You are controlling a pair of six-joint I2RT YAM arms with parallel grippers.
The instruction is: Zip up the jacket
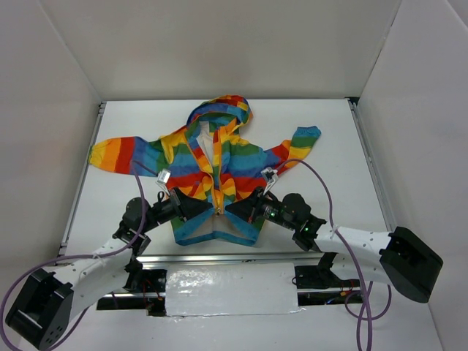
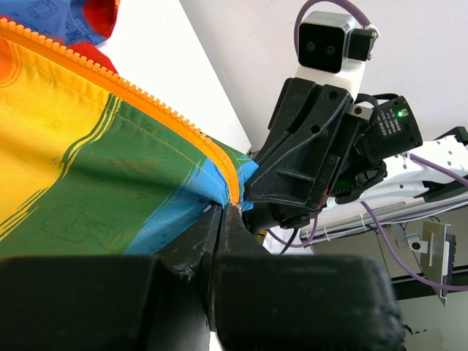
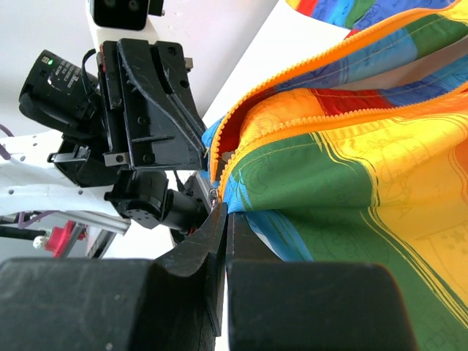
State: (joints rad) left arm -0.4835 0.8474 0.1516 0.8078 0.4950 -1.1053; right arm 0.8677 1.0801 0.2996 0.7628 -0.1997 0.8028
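Observation:
The rainbow-striped hooded jacket (image 1: 186, 157) lies flat on the white table, hood at the far side, sleeves spread. Its orange zipper (image 1: 217, 175) is open along the front. Both grippers meet at the zipper's bottom end near the blue hem. My left gripper (image 1: 211, 210) is shut on the left front edge; in the left wrist view it (image 2: 228, 210) pinches the blue hem beside the orange teeth (image 2: 146, 99). My right gripper (image 1: 234, 209) is shut on the right front edge (image 3: 224, 208), beside the two orange tooth rows (image 3: 329, 118). The slider is not clearly seen.
White walls close in the table on three sides, with metal rails (image 1: 374, 168) along its edges. A foil-covered plate (image 1: 230, 289) sits between the arm bases. Purple cables (image 1: 322, 190) loop above each arm. The two gripper bodies nearly touch.

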